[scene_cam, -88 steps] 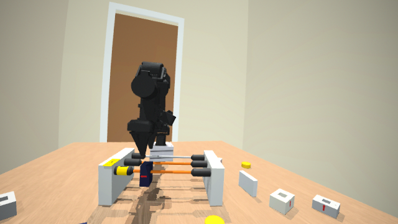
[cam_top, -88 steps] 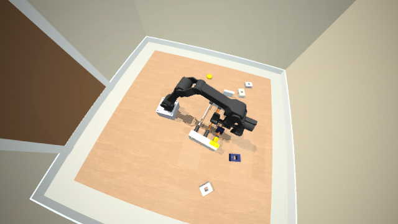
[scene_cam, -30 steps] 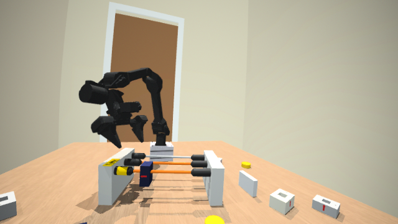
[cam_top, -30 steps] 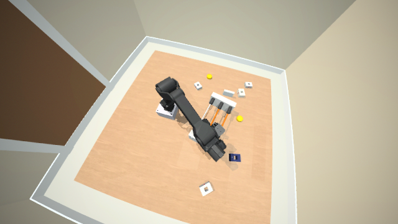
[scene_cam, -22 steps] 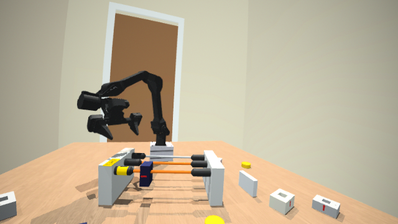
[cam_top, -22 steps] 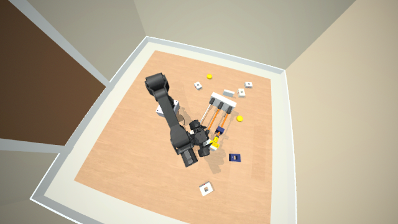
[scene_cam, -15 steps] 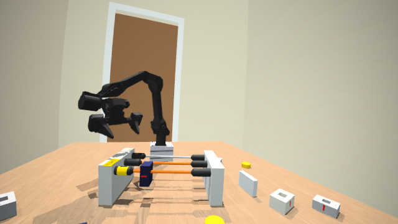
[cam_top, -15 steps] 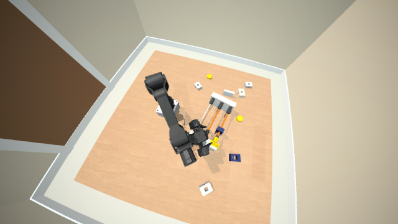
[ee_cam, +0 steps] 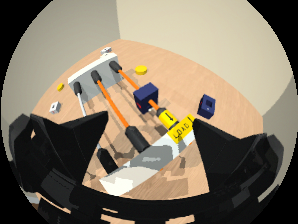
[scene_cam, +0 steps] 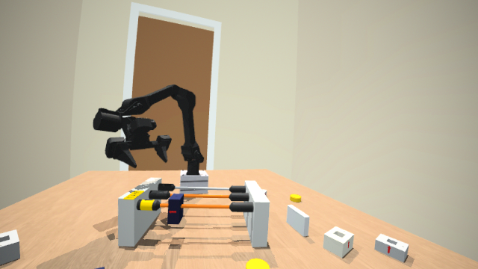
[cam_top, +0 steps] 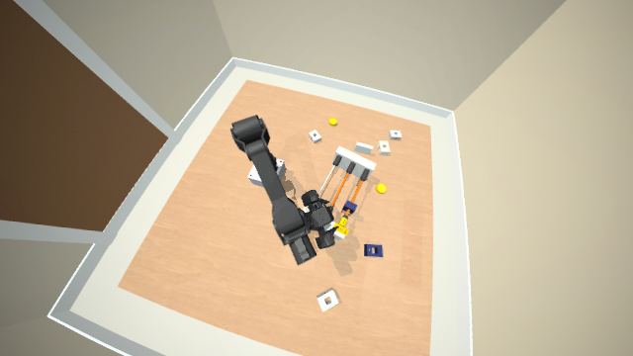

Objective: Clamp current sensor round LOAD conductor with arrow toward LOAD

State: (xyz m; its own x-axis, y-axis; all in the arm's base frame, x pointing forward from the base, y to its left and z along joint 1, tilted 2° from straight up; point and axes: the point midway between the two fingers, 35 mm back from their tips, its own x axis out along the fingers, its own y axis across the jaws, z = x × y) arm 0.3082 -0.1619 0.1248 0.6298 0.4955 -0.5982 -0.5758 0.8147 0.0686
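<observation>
The dark blue sensor [cam_top: 352, 207] [scene_cam: 175, 209] [ee_cam: 146, 97] sits around the outer orange conductor [cam_top: 358, 190] [scene_cam: 209, 206] [ee_cam: 128, 78] and looks shut; its latch cannot be made out. Its red arrow, in the exterior view, points toward the conductor's yellow-banded end. The yellow LOAD label [scene_cam: 133, 194] [ee_cam: 181, 131] is on the end block there. My gripper [scene_cam: 151, 164] [ee_cam: 150, 119] is open and empty, above and clear of the labelled end block [scene_cam: 127, 224] [ee_cam: 117, 180], and does not touch the sensor.
A middle orange conductor [scene_cam: 213, 196] [ee_cam: 111, 102] and a white one [cam_top: 327, 182] run alongside to the far end block [scene_cam: 258, 213]. Another blue block [cam_top: 370, 250] [ee_cam: 206, 106], white blocks [cam_top: 327, 300] [cam_top: 384, 147] and yellow discs [cam_top: 381, 188] [cam_top: 333, 122] lie around the rack.
</observation>
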